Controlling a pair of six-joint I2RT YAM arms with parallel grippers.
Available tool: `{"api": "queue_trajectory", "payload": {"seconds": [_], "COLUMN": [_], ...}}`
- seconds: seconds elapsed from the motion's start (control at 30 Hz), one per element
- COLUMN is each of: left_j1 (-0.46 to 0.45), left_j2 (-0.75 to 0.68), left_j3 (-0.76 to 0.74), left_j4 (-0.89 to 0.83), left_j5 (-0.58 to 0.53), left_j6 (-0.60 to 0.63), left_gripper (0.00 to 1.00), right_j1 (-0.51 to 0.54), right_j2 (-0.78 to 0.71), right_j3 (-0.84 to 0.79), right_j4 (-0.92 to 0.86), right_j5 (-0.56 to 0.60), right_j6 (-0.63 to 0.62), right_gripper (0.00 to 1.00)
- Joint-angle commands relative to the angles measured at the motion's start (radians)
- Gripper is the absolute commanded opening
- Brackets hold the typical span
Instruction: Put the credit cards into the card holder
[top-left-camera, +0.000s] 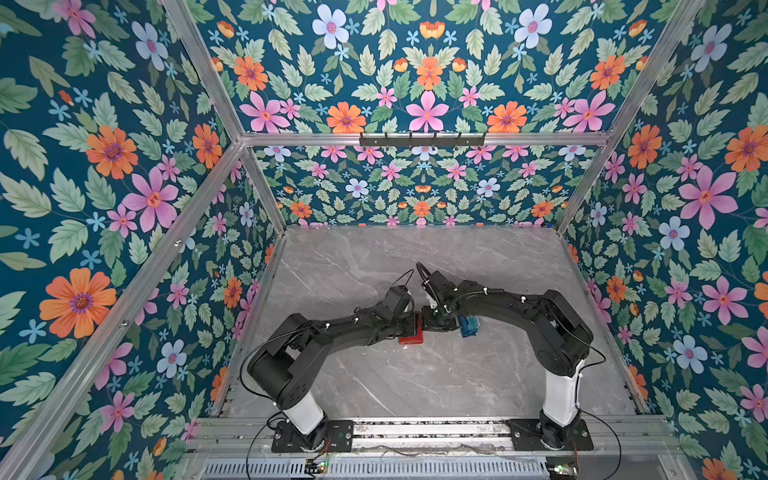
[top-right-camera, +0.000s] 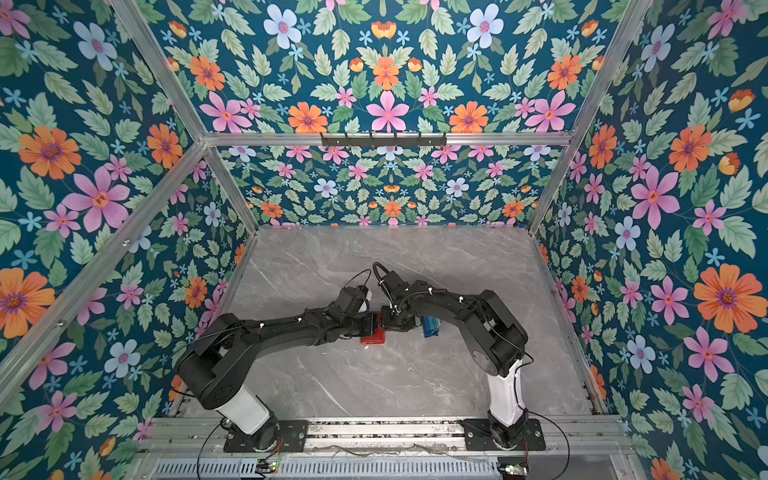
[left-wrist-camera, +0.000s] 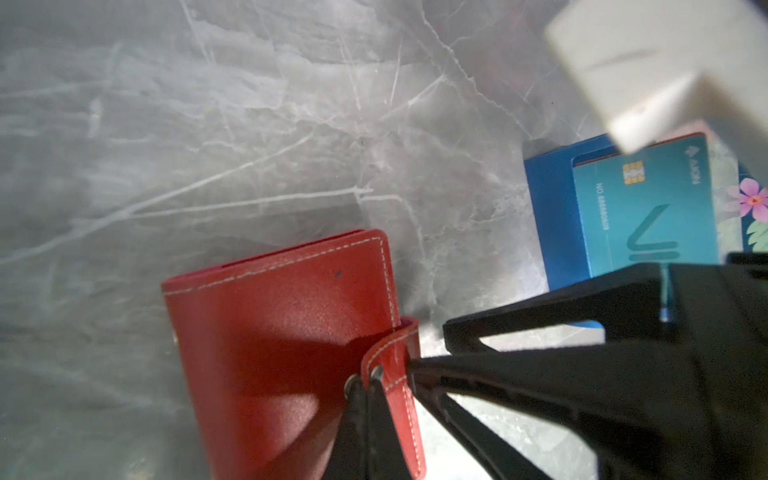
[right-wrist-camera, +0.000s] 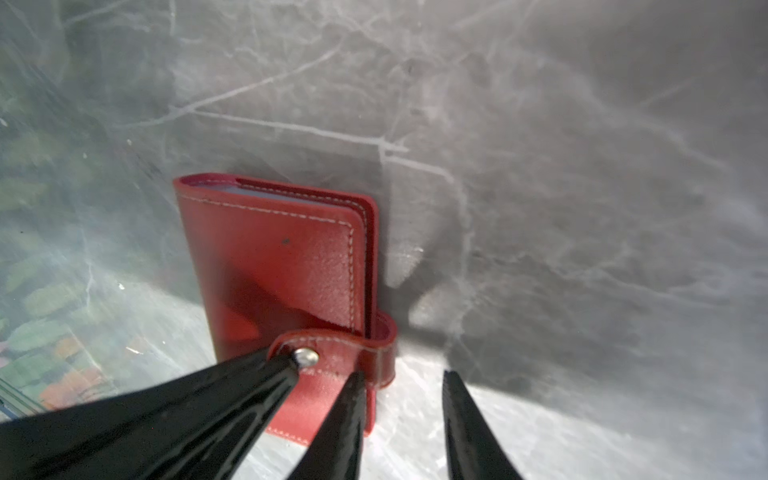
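Observation:
The red card holder (right-wrist-camera: 270, 257) lies closed on the grey marble table, seen small in both top views (top-left-camera: 411, 337) (top-right-camera: 372, 337). Its snap tab (right-wrist-camera: 332, 353) wraps over the edge, its silver snap unfastened. My left gripper (left-wrist-camera: 365, 384) is shut, its tips (right-wrist-camera: 293, 363) pressed against the snap at the tab's end. My right gripper (right-wrist-camera: 402, 374) is open: one finger rests on the tab, the other hangs over bare table. A teal credit card (left-wrist-camera: 648, 208) stands in a small blue tray (left-wrist-camera: 548, 216), with a red card's edge behind it.
The blue tray (top-left-camera: 469, 326) stands just right of the card holder, partly under my right arm. Both arms meet over the table's middle. Floral walls and metal frame posts close in three sides. A blurred white housing (left-wrist-camera: 665, 70) hangs above the tray.

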Motion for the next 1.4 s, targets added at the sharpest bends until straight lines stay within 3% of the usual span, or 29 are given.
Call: {"api": "queue_trajectory", "payload": {"seconds": [0.0,0.6,1.37], "left_j1": [0.001,0.001,0.004], "left_j2": [-0.004,-0.020,-0.030], "left_j3": [0.005,0.004,-0.006], "left_j4": [-0.028,-0.034,-0.053], "left_j5": [-0.024,-0.030,-0.046], "left_j6": [0.005,0.004,-0.013], "left_gripper": [0.00,0.00,0.00], "right_j1": [0.003,0.013,0.025], "right_j2": [0.003,-0.027,0.031], "right_j3": [0.005,-0.024,0.013], "right_j4": [-0.023,0.026,-0.067], "right_j5": [0.011,-0.055,0.028], "right_j6": [-0.006,-0.024,-0.016], "right_gripper": [0.34,0.37,0.37]}}
